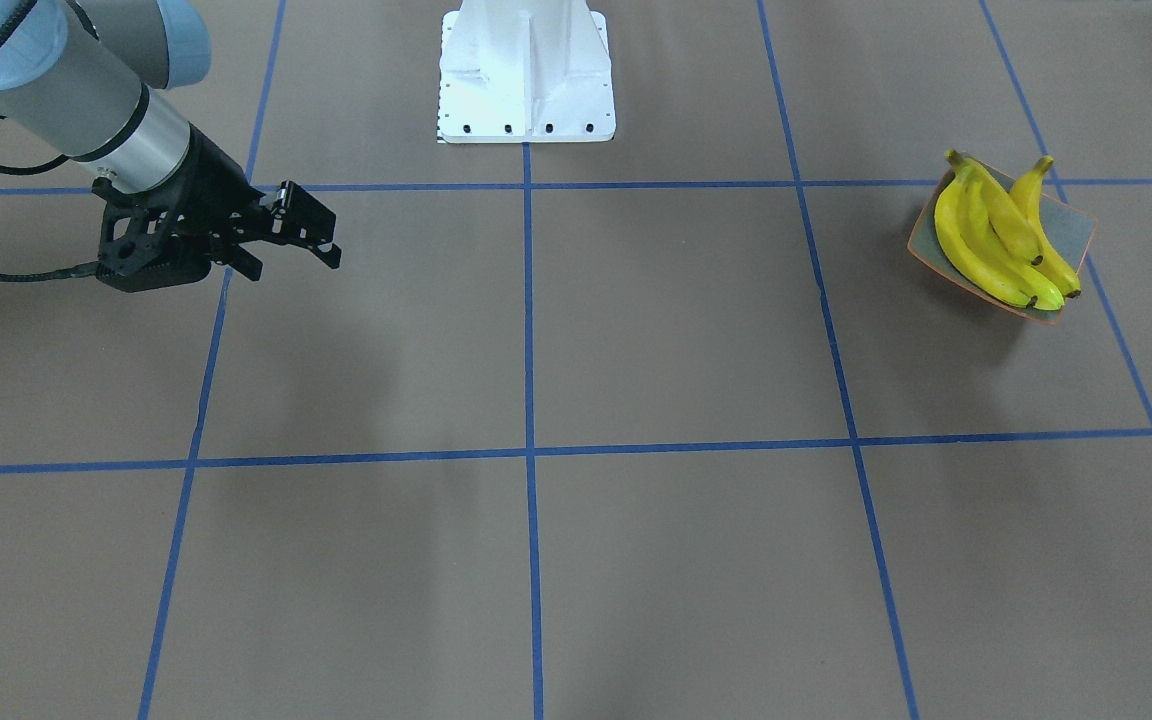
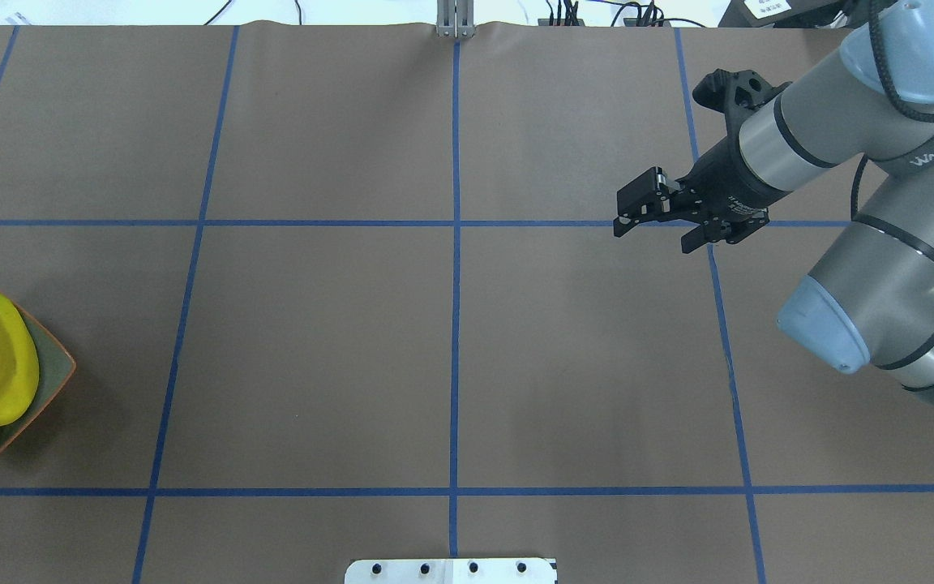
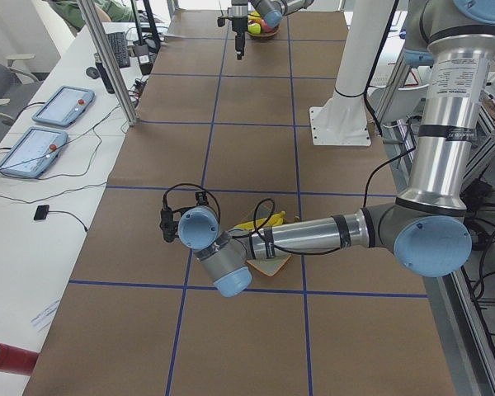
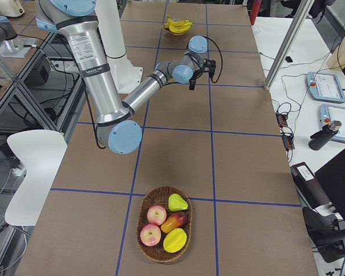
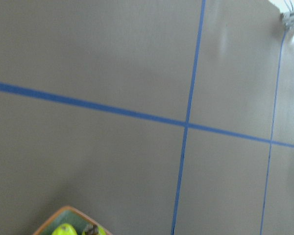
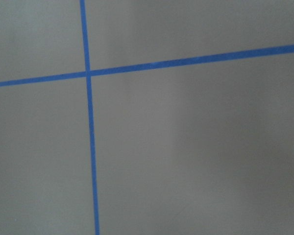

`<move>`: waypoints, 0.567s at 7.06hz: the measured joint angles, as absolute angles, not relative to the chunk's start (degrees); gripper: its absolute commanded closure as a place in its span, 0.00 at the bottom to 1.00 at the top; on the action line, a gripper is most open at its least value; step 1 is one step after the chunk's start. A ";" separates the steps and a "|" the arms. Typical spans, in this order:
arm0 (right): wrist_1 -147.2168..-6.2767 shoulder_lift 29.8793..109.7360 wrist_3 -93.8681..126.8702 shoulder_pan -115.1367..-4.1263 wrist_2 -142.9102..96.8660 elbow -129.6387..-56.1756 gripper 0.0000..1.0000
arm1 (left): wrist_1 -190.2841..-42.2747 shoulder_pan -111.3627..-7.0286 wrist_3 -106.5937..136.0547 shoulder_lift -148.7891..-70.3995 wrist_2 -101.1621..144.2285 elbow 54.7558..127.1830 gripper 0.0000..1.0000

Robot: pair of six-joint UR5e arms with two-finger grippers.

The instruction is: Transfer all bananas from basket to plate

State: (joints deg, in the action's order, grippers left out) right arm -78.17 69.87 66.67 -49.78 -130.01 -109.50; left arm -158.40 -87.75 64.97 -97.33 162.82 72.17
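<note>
Bananas (image 1: 1001, 235), all three, lay side by side in the plate (image 1: 1076, 228) at the worktop's (image 1: 636, 330) left end. Our right tool (image 2: 652, 235) hung spread and empty above the worktop, well apart from them. Whether our left tool (image 3: 170, 224), near the plate, was spread we could not tell. The basket (image 4: 142, 233) held other fruit (image 4: 173, 220).
</note>
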 measured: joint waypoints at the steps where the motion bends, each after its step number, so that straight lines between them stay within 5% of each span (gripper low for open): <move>1: -78.63 71.11 64.97 -50.51 -126.66 -108.83 0.01 | -158.41 -88.27 65.82 -98.38 156.65 72.45 0.01; 4: -88.38 74.45 46.43 -56.95 -123.81 -107.30 0.01 | -150.73 -86.16 51.58 -99.19 139.81 73.16 0.01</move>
State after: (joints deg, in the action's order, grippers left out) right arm -88.38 74.45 46.43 -56.95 -123.81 -107.30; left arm -150.73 -86.16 51.58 -99.19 139.81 73.16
